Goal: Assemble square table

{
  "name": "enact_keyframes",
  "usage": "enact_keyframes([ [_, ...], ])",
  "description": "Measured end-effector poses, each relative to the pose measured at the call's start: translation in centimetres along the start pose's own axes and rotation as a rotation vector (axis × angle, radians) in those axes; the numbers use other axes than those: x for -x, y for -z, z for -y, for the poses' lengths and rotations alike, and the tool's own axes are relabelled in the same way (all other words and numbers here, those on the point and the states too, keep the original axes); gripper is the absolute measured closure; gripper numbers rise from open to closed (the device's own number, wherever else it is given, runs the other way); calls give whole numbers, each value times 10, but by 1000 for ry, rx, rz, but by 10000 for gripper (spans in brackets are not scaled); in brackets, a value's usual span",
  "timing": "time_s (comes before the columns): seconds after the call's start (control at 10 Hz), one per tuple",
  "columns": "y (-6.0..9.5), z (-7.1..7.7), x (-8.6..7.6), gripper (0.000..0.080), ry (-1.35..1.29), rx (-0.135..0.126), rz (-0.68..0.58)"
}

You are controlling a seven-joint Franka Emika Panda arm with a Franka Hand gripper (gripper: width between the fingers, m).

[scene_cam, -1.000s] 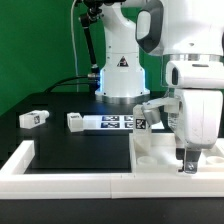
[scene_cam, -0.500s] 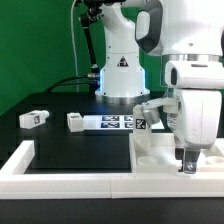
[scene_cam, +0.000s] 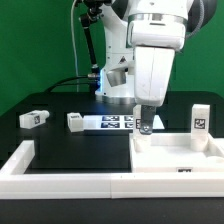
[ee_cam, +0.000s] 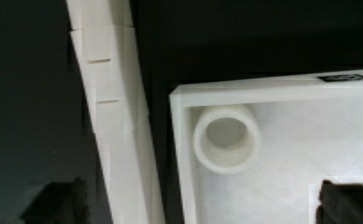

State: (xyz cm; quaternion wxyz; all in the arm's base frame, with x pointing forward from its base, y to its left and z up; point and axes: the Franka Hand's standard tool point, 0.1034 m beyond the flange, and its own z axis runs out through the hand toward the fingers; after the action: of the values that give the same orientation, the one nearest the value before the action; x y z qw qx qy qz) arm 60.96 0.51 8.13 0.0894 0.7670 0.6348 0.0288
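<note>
With my claw (scene_cam: 143, 126) spread and empty near the 8 o'clock corner pocket (ee_cam: 226, 140) of the square table slab (scene_cam: 175, 155), which lies at the exterior view's 4 o'clock with two upright legs (scene_cam: 198, 117) on it, I judge I'm between legs and must next reach toward 9 o'clock for a loose leg block (scene_cam: 75, 120).

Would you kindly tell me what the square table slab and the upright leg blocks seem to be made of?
The square table slab looks like matte white plastic: even colour, no glare, a smoothly rounded corner pocket. The upright leg blocks seem the same white plastic; the black-and-white tags on their faces are perhaps printed stickers.
</note>
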Motion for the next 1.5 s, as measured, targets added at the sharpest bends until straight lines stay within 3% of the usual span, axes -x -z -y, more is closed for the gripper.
enact_keyframes([
  [0.3,-1,2,5,151,-199,-5,1],
  [0.4,-2,5,18,151,-259,-14,7],
  [0.7,24,24,62,151,-381,-26,26],
  [0.9,26,40,88,151,-524,-42,43],
  [1.3,25,40,84,151,-643,-44,45],
  [1.4,24,44,82,151,-645,-59,54],
  [1.5,20,58,88,151,-649,-79,66],
])
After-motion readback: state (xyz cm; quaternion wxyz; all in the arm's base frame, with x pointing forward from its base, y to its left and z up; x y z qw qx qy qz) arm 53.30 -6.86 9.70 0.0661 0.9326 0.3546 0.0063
